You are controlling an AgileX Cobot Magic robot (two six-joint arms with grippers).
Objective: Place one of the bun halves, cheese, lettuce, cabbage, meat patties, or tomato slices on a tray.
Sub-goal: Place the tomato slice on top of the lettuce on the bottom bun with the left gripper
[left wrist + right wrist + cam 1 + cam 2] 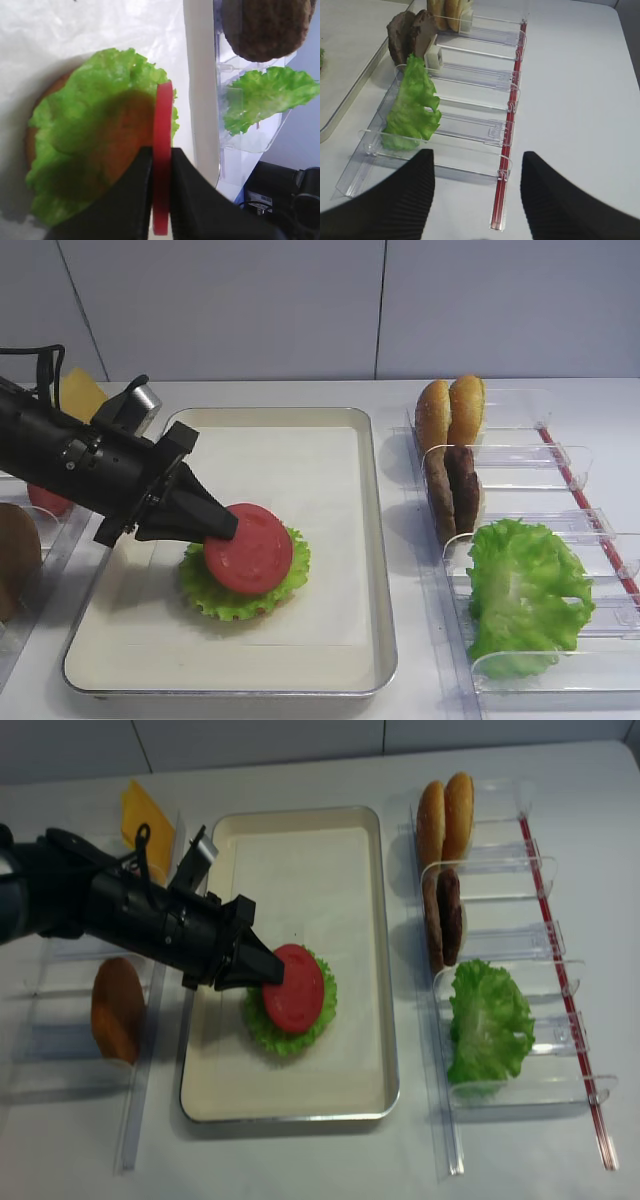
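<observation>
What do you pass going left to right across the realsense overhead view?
Bun half in the left bins → left gripper shut on a tomato slice above lettuce on the tray → meat patties → red strip.

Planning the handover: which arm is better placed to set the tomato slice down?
Left. Its gripper is shut on the tomato slice, tilted over the lettuce on the tray. The right gripper hangs open in front of the bins.
</observation>
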